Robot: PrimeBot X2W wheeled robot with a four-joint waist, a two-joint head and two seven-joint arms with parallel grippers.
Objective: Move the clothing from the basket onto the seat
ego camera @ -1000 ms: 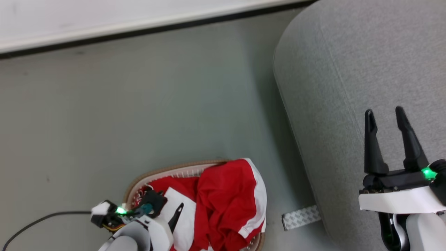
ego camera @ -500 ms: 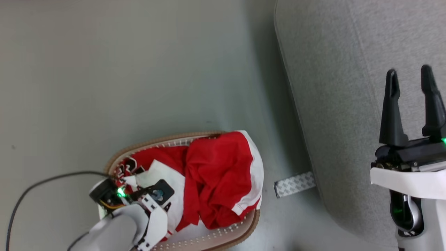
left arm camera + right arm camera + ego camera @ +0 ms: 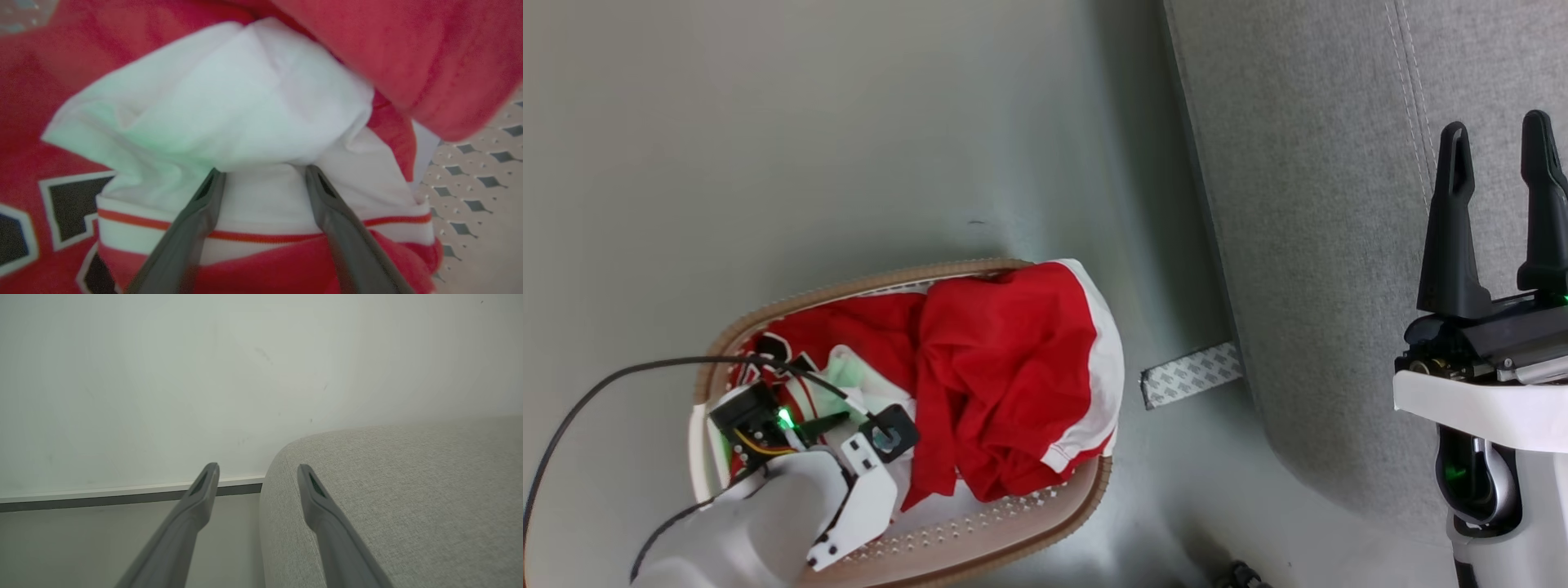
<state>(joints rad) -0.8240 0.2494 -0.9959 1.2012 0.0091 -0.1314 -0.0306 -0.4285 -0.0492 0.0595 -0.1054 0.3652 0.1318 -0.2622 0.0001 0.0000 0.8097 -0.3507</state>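
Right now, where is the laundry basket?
In the head view, the basket sits on the floor at lower left, left of the seat, holding the red clothing, with the left gripper inside it.

Home living room: grey sofa (image 3: 1298, 163), laundry basket (image 3: 980, 527).

Head view: you look steeply down from above onto floor (image 3: 849, 122), basket (image 3: 996, 514) at lower left, seat (image 3: 1298, 204) edge at right. Left wrist view: very near, aimed into clothing (image 3: 245, 102) inside basket; overlaps your head view there. Right wrist view: aimed roughly level across seat corner toward wall (image 3: 204, 375) and baseboard (image 3: 122, 494); shares seat with head view.
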